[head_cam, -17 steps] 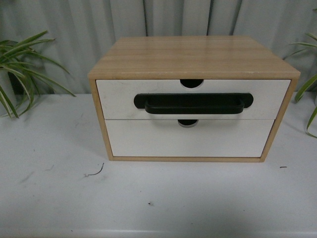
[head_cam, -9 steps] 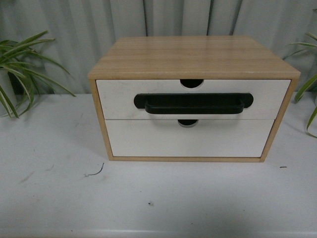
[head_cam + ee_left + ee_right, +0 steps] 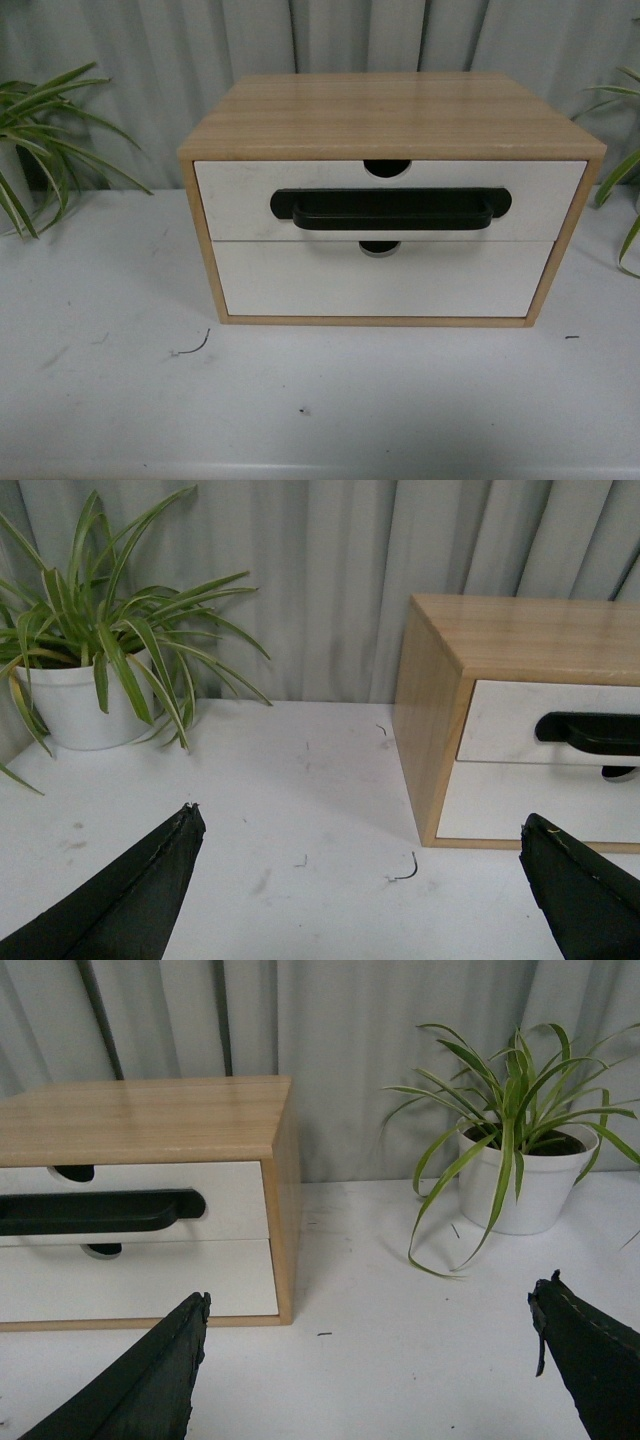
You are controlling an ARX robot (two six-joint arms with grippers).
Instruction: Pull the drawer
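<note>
Drawer shut flush in top slot of wooden cabinet, at 12 o'clock on white table — left gripper and right gripper both spread wide, empty

matt white drawer front, glossy black handle, light wood cabinet.

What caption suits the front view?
Wooden cabinet on a white table; upper drawer with black bar handle not yet pulled, no arms in view.

no readable text, labels, brands or numbers anywhere — all surfaces blank.
</note>
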